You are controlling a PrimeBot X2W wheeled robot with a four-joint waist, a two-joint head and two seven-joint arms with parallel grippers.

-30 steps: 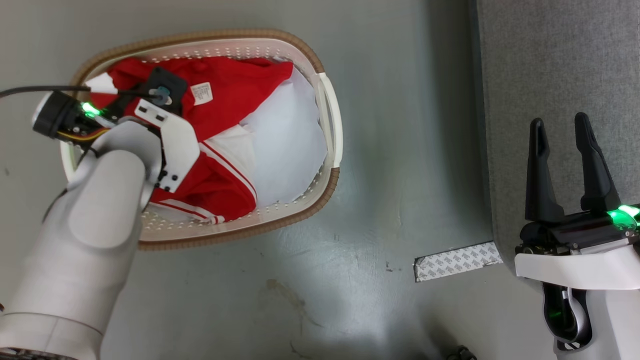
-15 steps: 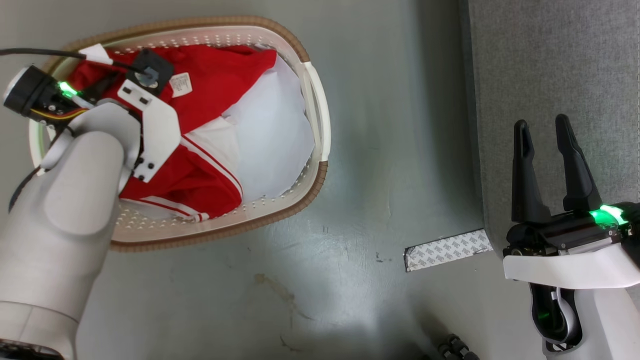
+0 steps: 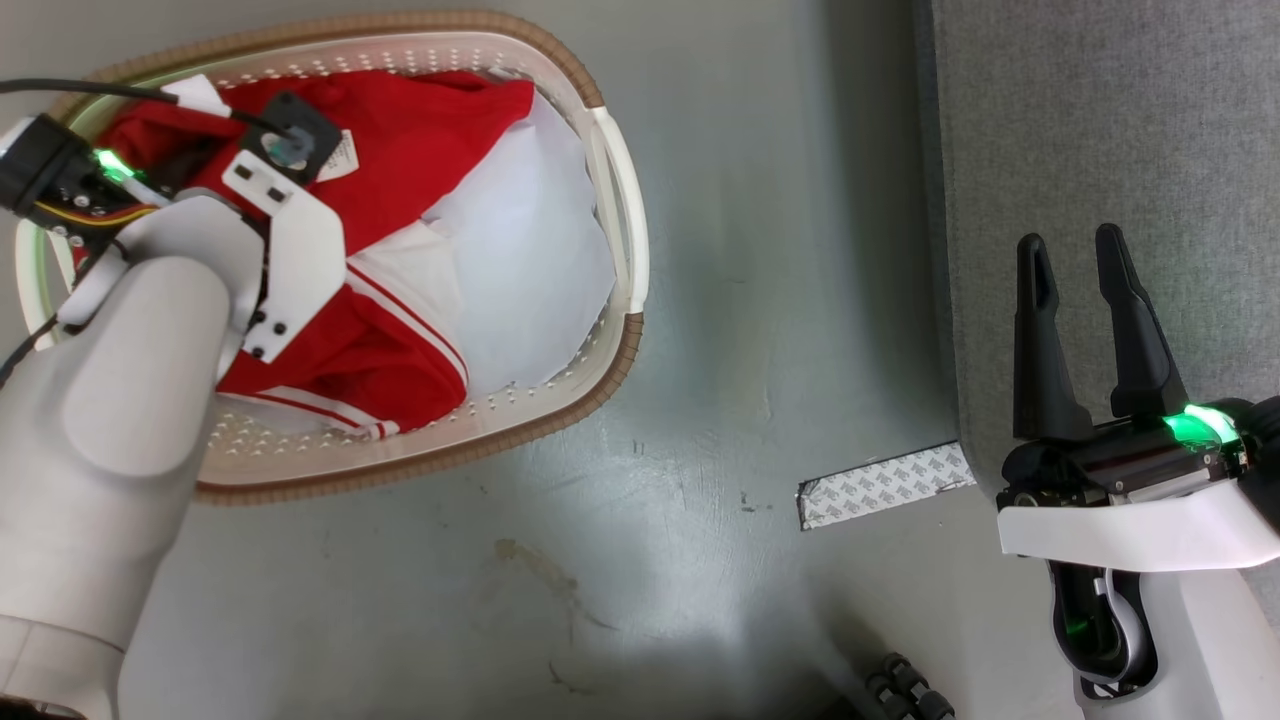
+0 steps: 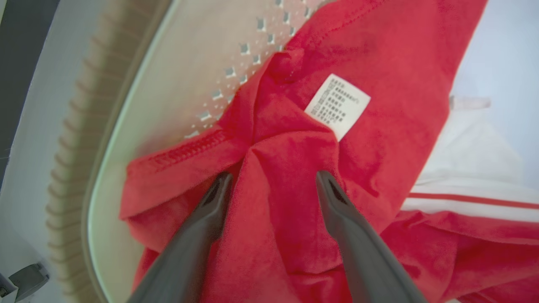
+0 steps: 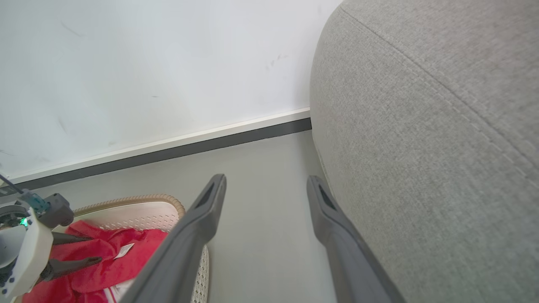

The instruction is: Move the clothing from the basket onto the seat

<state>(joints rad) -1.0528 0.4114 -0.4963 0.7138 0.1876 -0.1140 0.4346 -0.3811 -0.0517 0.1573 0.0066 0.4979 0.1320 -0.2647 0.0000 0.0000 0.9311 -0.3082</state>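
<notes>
The clothing [image 3: 400, 190] is a bright red garment with white stripes, lying crumpled in the oval white basket [image 3: 612, 180] on the floor. In the left wrist view my left gripper [image 4: 273, 176] is open, its two fingers straddling a raised fold of the red clothing [image 4: 379, 63] beside a white label, near the basket's wall [image 4: 139, 84]. The right wrist view shows the left gripper [image 5: 96, 250] down on the clothing [image 5: 109, 256]. My right gripper [image 3: 1070, 240] is open with nothing in it, over the edge of the grey seat [image 3: 1100, 120].
A plain white cloth [image 3: 530, 260] lies in the basket's right half. A patterned tape patch [image 3: 885, 485] is stuck to the grey floor by the seat's foot. In the right wrist view a white wall [image 5: 147, 63] with a dark baseboard stands behind the basket.
The whole head picture has slid left and up, so the camera moved. Against the basket, my left wrist has come nearer the white label. Both grippers stay open.
</notes>
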